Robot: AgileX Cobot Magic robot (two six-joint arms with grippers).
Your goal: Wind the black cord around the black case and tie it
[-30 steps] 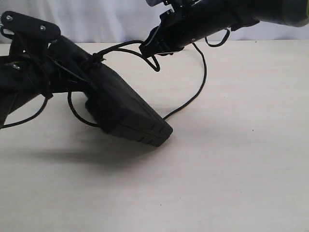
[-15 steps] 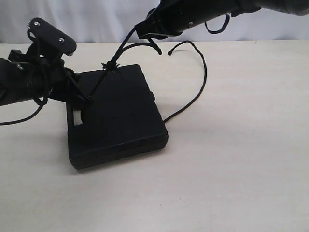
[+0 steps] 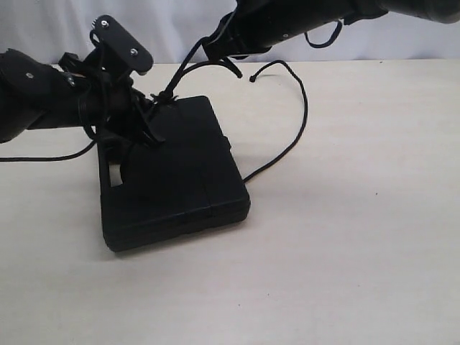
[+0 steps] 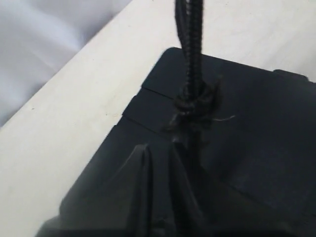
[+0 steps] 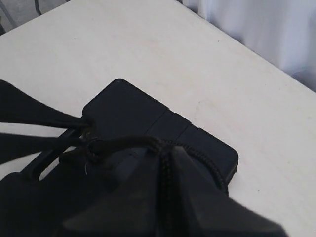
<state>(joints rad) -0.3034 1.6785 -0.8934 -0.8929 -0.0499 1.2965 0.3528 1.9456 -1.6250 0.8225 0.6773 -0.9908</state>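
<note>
The black case [image 3: 180, 180] lies flat on the table, its handle slot toward the left arm. The black cord [image 3: 302, 108] has a frayed knot [image 3: 167, 97] at the case's far edge. One strand climbs tight from the knot to my right gripper [image 3: 215, 50], which is shut on it above the table's back. A loose strand curves right and slips under the case; its free end [image 3: 251, 79] lies by the right arm. My left gripper [image 3: 144, 129] sits low over the case beside the knot, jaws slightly open, no cord between them. In the right wrist view the cord [image 5: 143, 142] passes between the shut fingers [image 5: 197, 177].
A pale table [image 3: 345, 251] carries everything, with a white cloth backdrop [image 3: 180, 29] behind it. A smooth robot cable [image 3: 43, 157] trails across the table under the left arm. Both arms crowd the back left above the case.
The case was tipped up on one edge and now lies flat. The left gripper has moved right and back toward the knot. The right gripper lifted slightly, keeping its strand tight.
</note>
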